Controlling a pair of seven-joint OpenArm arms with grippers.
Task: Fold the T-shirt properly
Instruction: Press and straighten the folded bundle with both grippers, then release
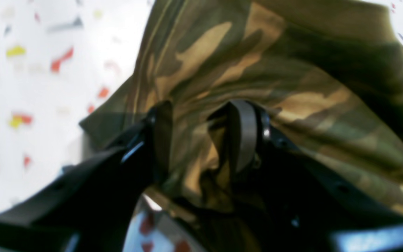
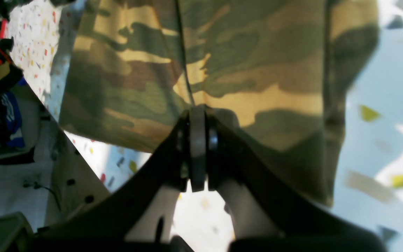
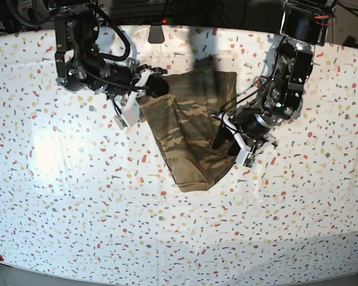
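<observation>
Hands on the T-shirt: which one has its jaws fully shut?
The right hand: its jaws are pressed flat together at the T-shirt edge. The left hand stands wide, cloth bunched between.

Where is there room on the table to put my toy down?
The table is bare along the whole near side below the T-shirt, and on the far left and right edges. It is crowded in the top middle, where the left gripper and right gripper hold the shirt.

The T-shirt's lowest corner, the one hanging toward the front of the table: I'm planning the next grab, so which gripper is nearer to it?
Left. The left gripper holds the T-shirt just above that corner; the right gripper pinches the far upper edge.
</observation>
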